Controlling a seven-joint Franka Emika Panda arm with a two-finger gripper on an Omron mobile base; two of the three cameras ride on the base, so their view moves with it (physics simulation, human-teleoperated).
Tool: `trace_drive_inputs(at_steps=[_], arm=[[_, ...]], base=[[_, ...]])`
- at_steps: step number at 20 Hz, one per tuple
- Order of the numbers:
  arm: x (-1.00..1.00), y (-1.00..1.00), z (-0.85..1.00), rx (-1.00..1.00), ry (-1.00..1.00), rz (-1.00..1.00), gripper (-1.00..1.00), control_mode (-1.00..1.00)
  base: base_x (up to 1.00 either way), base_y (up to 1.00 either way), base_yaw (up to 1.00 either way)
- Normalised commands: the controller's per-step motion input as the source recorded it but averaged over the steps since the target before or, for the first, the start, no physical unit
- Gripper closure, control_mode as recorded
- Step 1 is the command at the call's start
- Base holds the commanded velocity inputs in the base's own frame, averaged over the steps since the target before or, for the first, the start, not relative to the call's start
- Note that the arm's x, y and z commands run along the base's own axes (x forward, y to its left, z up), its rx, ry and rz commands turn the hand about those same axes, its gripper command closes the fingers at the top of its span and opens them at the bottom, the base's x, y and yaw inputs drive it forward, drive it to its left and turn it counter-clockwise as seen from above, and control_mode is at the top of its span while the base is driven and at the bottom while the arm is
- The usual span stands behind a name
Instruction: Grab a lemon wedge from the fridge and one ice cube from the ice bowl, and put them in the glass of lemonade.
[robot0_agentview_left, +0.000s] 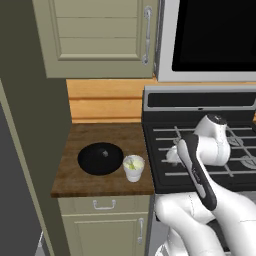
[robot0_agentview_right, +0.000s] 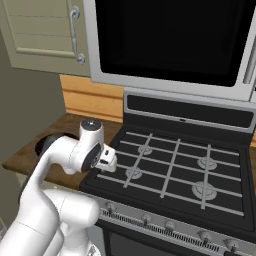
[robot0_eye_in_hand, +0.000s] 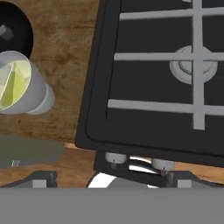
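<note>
Hovering over the stove (robot0_agentview_left: 200, 145), the gripper (robot0_agentview_right: 109, 159) hung empty, jaws wide apart. On the counter (robot0_agentview_left: 80, 182), the ice bowl (robot0_agentview_left: 100, 158) touched the glass of lemonade (robot0_agentview_left: 133, 168), lemon wedge (robot0_eye_in_hand: 11, 85) inside. Reaching for the tiny ice cube (robot0_eye_in_hand: 5, 31) risked knocking that glass.

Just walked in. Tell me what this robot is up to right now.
The white arm hangs over the stove, its gripper open and holding nothing. On the wooden counter beside it, the glass of lemonade already has a lemon wedge inside. The black ice bowl next to the glass still holds an ice cube.
</note>
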Motion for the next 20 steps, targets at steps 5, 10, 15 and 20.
trace_drive_inputs(at_steps=[5,10,15,20], arm=[[-0.27,0.00,0.51,0.00,-0.07,-0.22,-1.00,-1.00],[-0.51,0.10,0.54,0.00,-0.20,-0.10,-1.00,-1.00],[-0.66,0.23,0.58,-0.09,-0.26,0.03,-1.00,-1.00],[-0.95,0.00,0.66,-0.12,-0.35,0.11,-1.00,-1.00]], base=[[0.00,0.00,0.00],[0.00,0.00,0.00],[0.00,0.00,0.00],[0.00,0.00,0.00]])
